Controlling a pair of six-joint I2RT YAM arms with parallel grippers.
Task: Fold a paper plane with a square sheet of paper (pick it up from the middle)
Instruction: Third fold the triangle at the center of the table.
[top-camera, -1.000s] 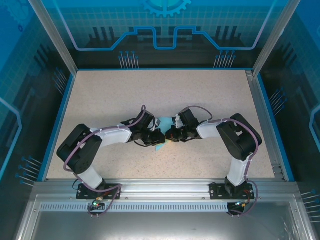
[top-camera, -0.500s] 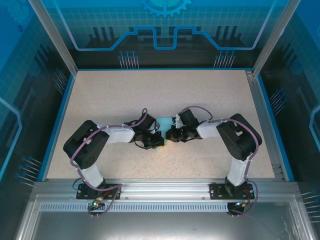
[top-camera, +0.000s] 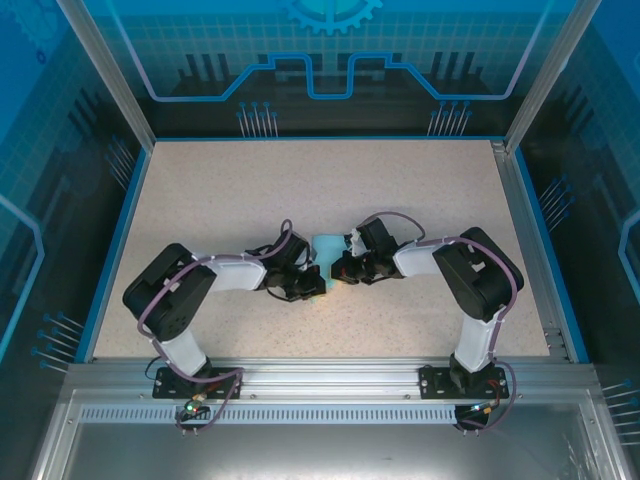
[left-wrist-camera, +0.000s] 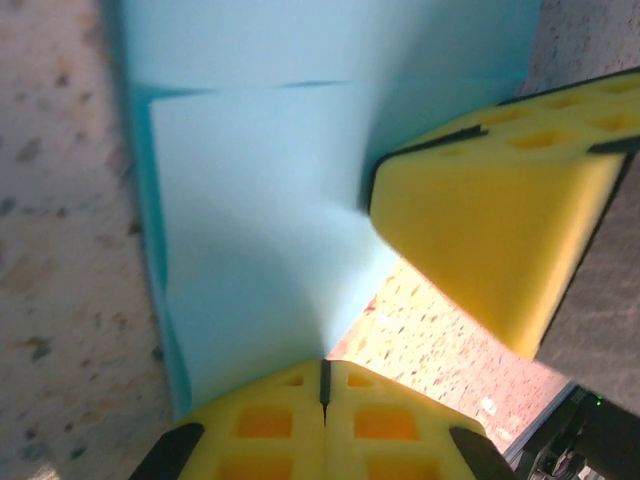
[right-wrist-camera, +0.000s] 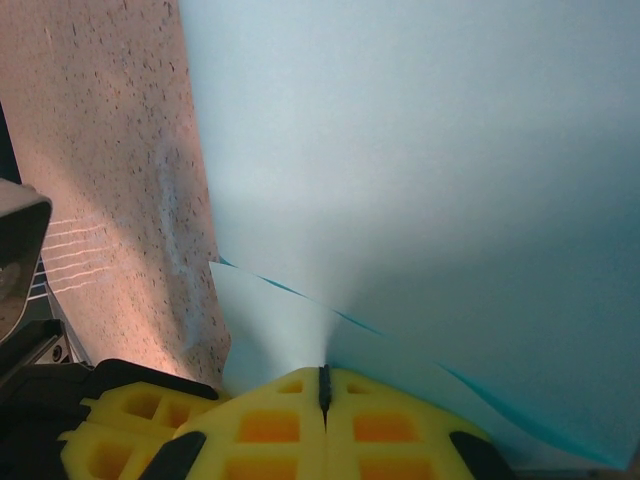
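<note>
Speckled beige table (top-camera: 420, 190) is seen from above, bordered by blue edging. Left arm (top-camera: 230, 272) and right arm (top-camera: 470, 265) are both bent inward, with the wrists brought close together near the table's middle, a little toward the near edge. Paper (top-camera: 326, 244) is located there, between the two wrists. It is light blue and mostly covered from above, with one patch visible behind the grippers and a sliver beside the left one. In the left wrist view the paper (left-wrist-camera: 260, 200) is seen lying on the table, folded. An upper layer is laid over a lower one, a straight layer edge runs across near the top, and a darker cyan edge runs down the left. In the right wrist view the paper (right-wrist-camera: 420, 150) is seen close up, with a layer edge running diagonally across its lower part and bare table to its left. Left gripper (top-camera: 312, 284) is low at the paper's near side. Its yellow fingers (left-wrist-camera: 390, 420) are pressed together, and the tips press down on the paper. Right gripper (top-camera: 340, 268) is just beside the left one. Its fingers (right-wrist-camera: 400, 425) are likewise pressed together, with the tips pressing down on the paper. From the left wrist, the right gripper's yellow fingers (left-wrist-camera: 480, 220) are seen touching the paper's right side.
</note>
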